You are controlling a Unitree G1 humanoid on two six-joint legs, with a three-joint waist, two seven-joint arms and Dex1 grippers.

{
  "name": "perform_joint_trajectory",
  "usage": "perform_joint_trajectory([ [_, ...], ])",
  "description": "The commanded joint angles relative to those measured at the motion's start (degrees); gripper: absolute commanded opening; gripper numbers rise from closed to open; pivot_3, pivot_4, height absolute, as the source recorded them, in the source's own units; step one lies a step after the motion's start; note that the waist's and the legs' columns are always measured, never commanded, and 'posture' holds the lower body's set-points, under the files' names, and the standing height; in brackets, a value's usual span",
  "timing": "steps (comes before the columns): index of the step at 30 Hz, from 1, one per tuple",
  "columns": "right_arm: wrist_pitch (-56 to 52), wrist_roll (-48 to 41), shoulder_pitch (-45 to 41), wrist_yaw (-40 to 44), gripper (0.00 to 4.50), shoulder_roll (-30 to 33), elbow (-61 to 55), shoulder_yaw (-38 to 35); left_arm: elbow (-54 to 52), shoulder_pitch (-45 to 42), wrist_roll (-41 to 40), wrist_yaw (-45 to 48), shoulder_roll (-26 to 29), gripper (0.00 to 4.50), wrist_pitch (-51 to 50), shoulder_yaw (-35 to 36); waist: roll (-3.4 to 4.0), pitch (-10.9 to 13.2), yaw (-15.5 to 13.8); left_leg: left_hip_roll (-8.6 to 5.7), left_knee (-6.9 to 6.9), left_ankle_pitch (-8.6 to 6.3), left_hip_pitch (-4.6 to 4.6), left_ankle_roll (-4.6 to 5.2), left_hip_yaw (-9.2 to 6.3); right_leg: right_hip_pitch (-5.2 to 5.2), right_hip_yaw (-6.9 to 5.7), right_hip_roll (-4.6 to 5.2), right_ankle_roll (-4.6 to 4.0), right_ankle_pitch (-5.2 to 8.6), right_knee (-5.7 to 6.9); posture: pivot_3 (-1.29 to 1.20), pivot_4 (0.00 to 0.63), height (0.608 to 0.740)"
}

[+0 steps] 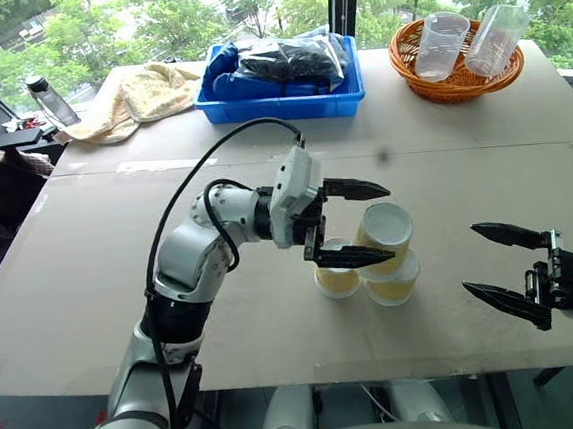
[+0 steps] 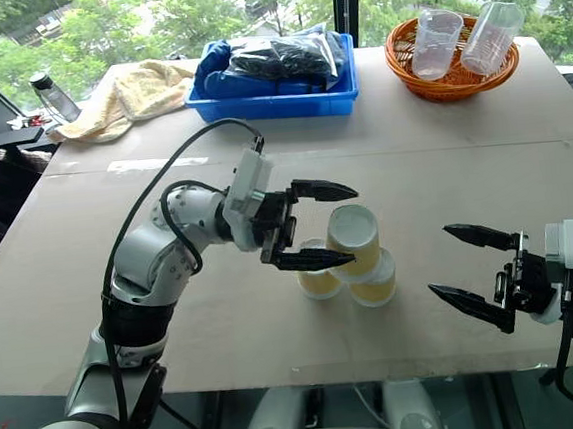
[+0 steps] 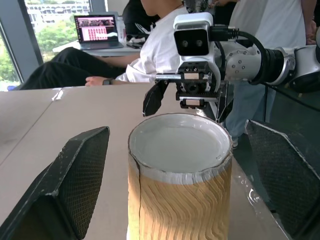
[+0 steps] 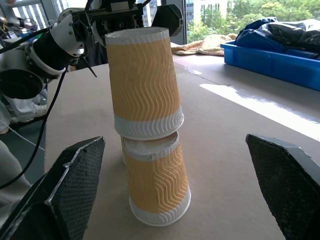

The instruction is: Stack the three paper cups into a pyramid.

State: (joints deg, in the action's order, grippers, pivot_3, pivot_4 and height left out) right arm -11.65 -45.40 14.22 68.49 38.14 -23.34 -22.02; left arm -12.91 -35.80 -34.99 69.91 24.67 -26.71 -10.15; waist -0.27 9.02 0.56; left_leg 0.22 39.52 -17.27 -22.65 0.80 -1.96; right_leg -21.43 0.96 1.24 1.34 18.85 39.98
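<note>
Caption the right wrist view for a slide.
Top paper cup rests tilted on the bottom cups, open left gripper behind it.

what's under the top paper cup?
The top cup sits upside down on two upturned base cups: one in plain sight, the second mostly hidden behind the first.

The two head views look forward and down on the grey-brown worktop (image 1: 482,157) from above, from almost the same place. The left wrist view looks level, very near the upside-down pale yellow ribbed paper cups (image 3: 180,185). The right wrist view faces the same cups from the opposite side, a little farther away.
</note>
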Motion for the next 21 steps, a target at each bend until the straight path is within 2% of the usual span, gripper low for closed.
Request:
perform_joint_trajectory([
  [1,0.72,-0.41,-0.36,0.34,4.5,-0.13,-0.77,-0.15,-2.45,0.13,-2.59,-0.61,-0.91,4.47,0.64,2.04,0.0,0.0,0.01,0.0,0.0,0.0,0.0,0.0,0.0,0.0,0.0,0.0,0.0,0.0,0.0,0.0,0.15,0.74],
  [7,0.51,-0.43,-0.65,0.15,4.5,0.04,-0.75,0.13,-2.9,0.13,-6.68,-2.55,-3.4,4.47,0.73,5.35,0.0,0.0,0.0,0.0,0.01,0.0,0.0,0.0,0.0,0.0,0.0,0.0,0.0,0.0,0.0,0.0,0.15,0.74],
  [11,0.39,-0.42,-1.17,-0.21,4.5,-0.01,-0.61,0.34,-0.39,0.98,-4.18,-7.4,-1.76,4.47,2.16,9.66,0.0,0.0,0.13,0.0,0.01,0.0,0.01,0.0,0.0,0.0,0.0,-0.01,0.0,0.0,0.01,0.0,0.15,0.74],
  [13,0.83,0.21,-1.16,-0.2,4.5,-0.18,-0.04,0.41,-0.61,4.48,-5.42,-8.75,0.91,4.47,-0.17,12.49,0.03,-0.02,0.31,0.01,0.0,0.0,0.03,0.0,0.0,0.0,0.01,-0.01,0.0,0.0,0.01,0.0,0.15,0.74],
  [17,4.26,4.13,-0.59,0.32,4.5,-1.49,3.95,1.34,-1.54,16.0,0.64,-11.23,7.07,4.47,1.91,14.2,0.04,-0.02,0.35,0.01,-0.13,0.0,0.18,0.0,0.0,0.01,0.24,-0.05,0.0,0.0,-0.01,0.0,0.15,0.74],
  [21,9.19,9.12,0.09,1.69,4.5,-3.25,10.66,3.35,-1.2,27.38,4.75,-14.85,9.75,4.47,5.03,17.68,-0.04,-0.02,-0.2,0.0,-0.13,-0.01,0.15,0.01,-0.05,0.01,0.16,0.02,0.0,0.0,-0.05,0.0,0.15,0.74],
])
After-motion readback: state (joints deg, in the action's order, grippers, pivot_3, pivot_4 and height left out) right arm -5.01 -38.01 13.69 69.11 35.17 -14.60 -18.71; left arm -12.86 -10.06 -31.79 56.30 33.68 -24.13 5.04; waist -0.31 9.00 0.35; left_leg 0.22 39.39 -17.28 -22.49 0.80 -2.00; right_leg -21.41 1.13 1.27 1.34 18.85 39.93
